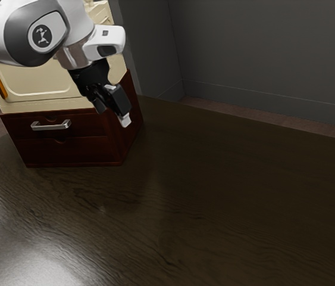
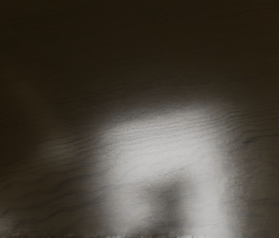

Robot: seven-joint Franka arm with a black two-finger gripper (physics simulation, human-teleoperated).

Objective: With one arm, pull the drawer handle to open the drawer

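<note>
In the exterior view, the drawer handle sits left of centre on the upper drawer front, its long axis running nearly level across the frame. Our claw appears to its right and slightly higher, well apart, against the cabinet's side. We can't tell whether it's clenched or released. We judge that we need to travel toward the exterior view's left before pulling.

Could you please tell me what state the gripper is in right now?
Gripper: open or closed cannot be told; it is clear of the drawer handle.
</note>
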